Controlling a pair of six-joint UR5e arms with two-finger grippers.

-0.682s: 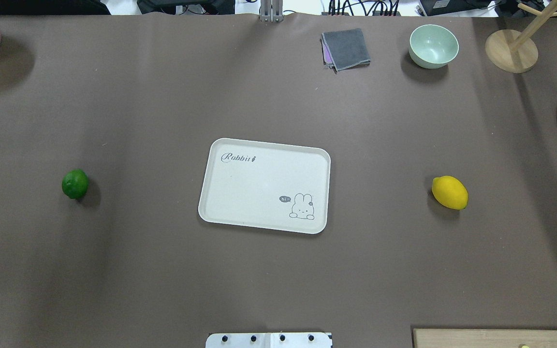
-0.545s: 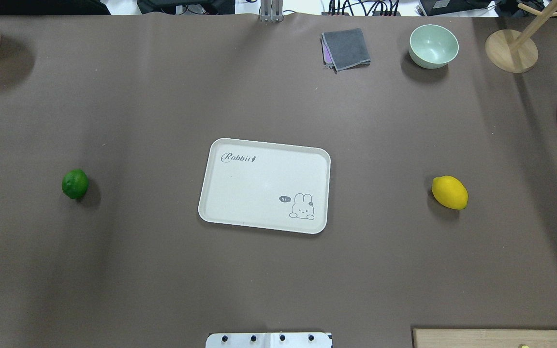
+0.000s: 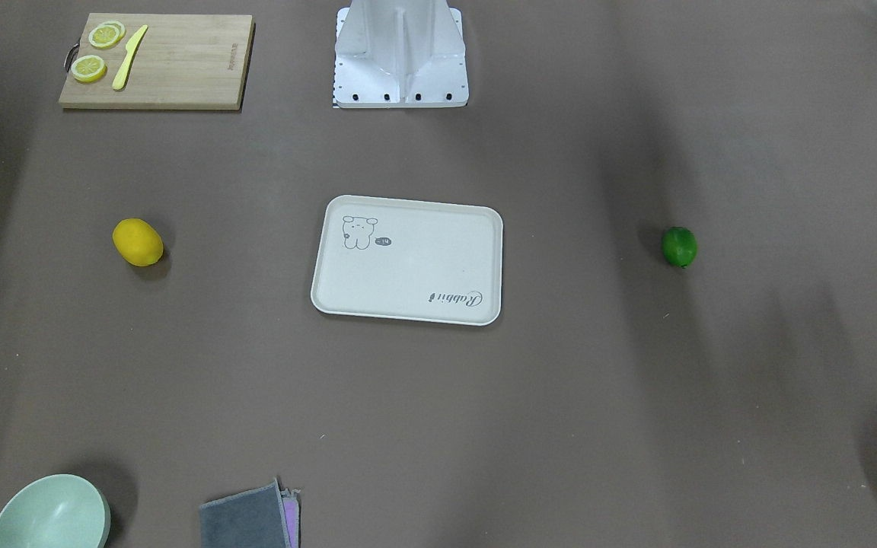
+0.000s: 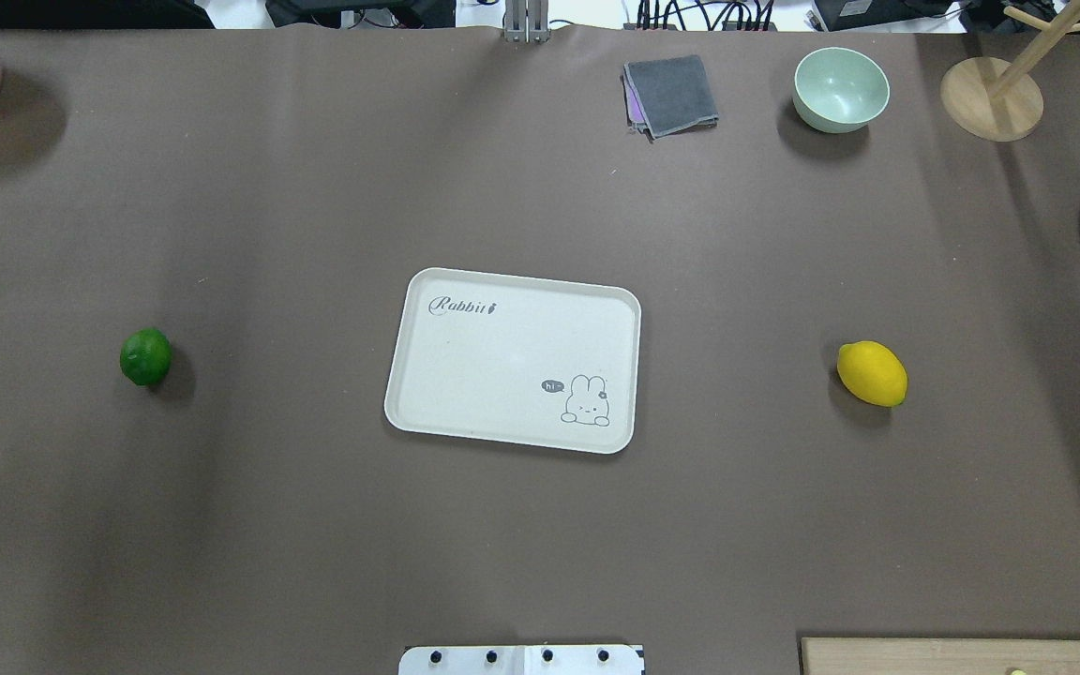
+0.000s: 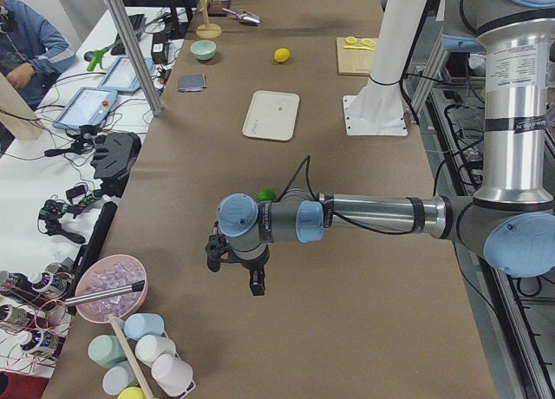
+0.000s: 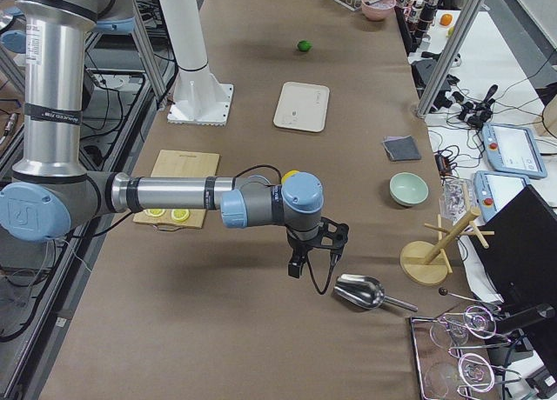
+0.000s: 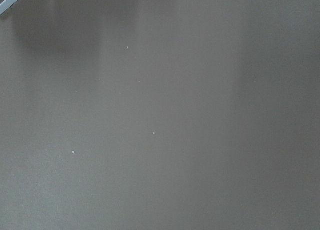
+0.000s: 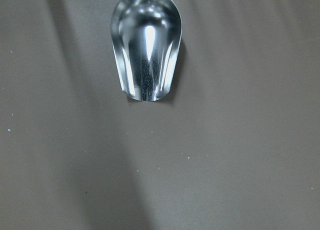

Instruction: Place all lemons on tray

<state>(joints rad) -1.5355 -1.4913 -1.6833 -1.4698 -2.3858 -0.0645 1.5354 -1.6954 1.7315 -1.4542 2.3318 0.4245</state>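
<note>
Yellow lemon slants, tip away from the tray; green lemon opposite: we count two. Left gripper, right gripper: both open and empty.

Even light, soft shadows, glare on metal scoop.

Left pincer hangs over table, near green lemon.

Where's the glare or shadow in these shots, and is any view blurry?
Right wrist view: glare streaks on the scoop. Overhead view: soft shadow bands across the table, small shadows beside the yellow lemon and green lemon. Left wrist view: bare table, too featureless to judge focus.
</note>
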